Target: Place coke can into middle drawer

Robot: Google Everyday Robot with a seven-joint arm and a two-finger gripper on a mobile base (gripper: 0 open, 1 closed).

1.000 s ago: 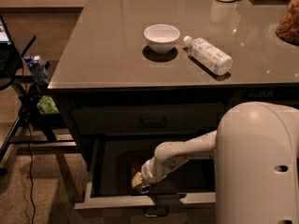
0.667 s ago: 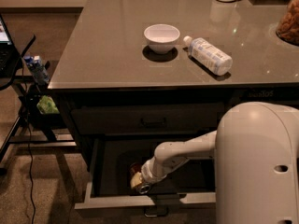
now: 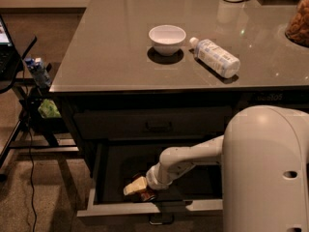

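The middle drawer (image 3: 116,209) is pulled open below the counter, showing its dark inside, light grey front edge and small metal handle. My arm reaches down into it from the right. My gripper (image 3: 137,187) is low at the drawer's front left, open at the coke can (image 3: 146,195). Only a small dark red part of the can shows beneath the pale fingers (image 3: 133,186). The can is at or just above the drawer floor, close behind the front edge.
The top drawer (image 3: 158,125) with a black handle is closed above. On the counter (image 3: 106,57) stand a white bowl (image 3: 167,37) and a lying clear bottle (image 3: 216,57). A stand with a cable and small items (image 3: 38,71) is at left. My white body (image 3: 265,173) fills the lower right.
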